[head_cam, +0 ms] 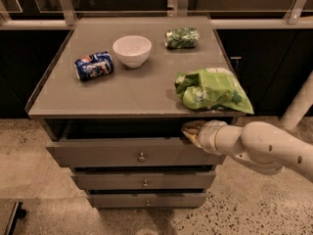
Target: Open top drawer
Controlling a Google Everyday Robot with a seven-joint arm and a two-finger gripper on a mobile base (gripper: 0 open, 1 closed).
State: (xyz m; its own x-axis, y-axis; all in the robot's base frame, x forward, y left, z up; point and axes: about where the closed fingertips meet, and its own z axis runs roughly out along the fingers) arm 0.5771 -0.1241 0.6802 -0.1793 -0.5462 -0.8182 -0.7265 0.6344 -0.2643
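The gripper [191, 131] is seen at the right end of the top drawer's [98, 153] upper edge, partly lost in the shadow under the table top [122, 89]. The drawer's inside is hidden by that shadow. The arm [274, 148] is cut off by the right edge. The print on the blue can [94, 65] cannot be read.

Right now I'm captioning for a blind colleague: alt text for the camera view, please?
The robot's white arm holds its gripper at the upper right edge of the wide grey top drawer, partly pulled out. On the grey cabinet top sit a round white bowl, a dented blue can and a crumpled green bag.
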